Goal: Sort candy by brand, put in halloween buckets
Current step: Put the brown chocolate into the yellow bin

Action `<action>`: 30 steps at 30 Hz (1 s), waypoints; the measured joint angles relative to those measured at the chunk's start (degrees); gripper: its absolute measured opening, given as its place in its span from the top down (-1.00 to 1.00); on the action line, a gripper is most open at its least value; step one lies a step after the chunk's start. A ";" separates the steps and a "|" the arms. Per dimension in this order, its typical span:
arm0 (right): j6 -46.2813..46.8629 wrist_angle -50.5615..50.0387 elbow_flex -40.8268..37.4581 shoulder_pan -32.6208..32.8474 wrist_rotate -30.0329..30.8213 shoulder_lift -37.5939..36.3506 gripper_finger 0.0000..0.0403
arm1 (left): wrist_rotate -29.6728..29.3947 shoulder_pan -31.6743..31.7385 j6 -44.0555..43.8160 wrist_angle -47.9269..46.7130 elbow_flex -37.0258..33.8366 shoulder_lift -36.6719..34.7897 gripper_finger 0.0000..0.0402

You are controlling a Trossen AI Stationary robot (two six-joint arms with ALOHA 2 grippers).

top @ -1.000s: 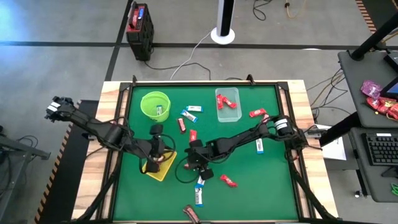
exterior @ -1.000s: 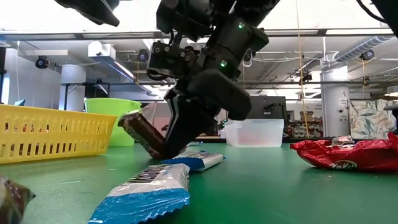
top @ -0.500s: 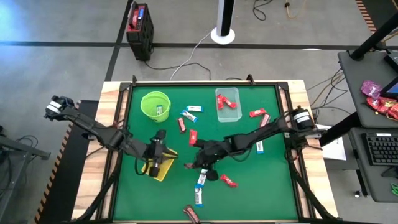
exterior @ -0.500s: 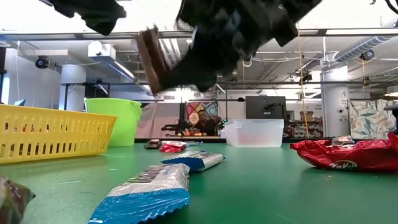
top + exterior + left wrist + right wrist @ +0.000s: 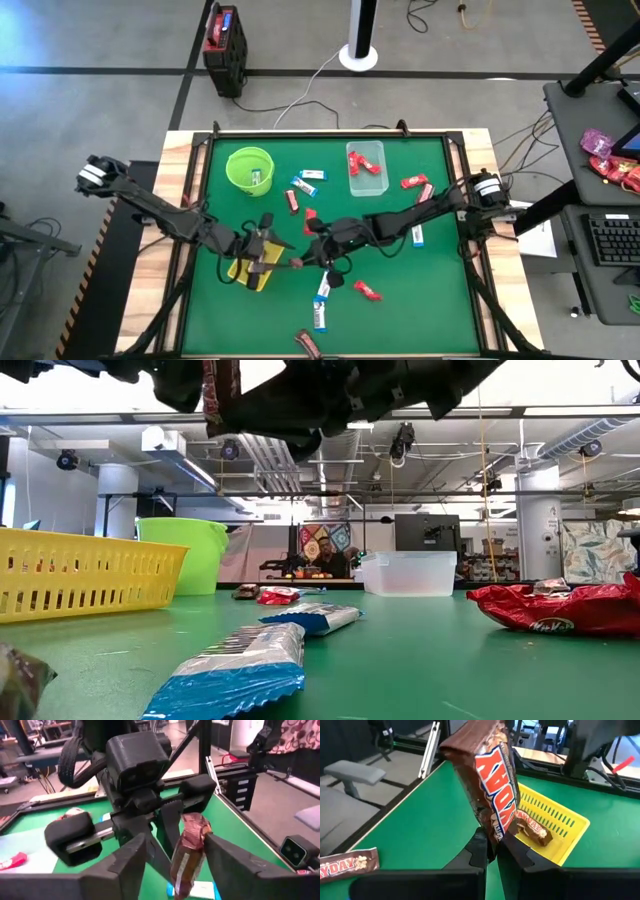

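At left centre of the overhead frame, my left gripper [image 5: 270, 252] hangs open over the yellow basket [image 5: 249, 272], which holds one brown bar [image 5: 532, 829]. Just right of it, my right gripper [image 5: 312, 258] is clamped on a brown candy bar [image 5: 490, 780], lifted off the green table [image 5: 420, 290] and reaching between my left fingers [image 5: 227, 855]. Further right, blue and red bars lie scattered.

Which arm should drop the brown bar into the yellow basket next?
Left. The right gripper is shut on the brown bar, raised close to the yellow basket, which already holds a matching bar. The left gripper hangs open at the basket, ready to take the bar.
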 joint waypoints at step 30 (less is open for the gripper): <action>8.06 -4.38 3.27 -2.42 3.47 0.02 0.19 | 3.97 0.44 -4.48 -11.79 0.11 -7.27 0.98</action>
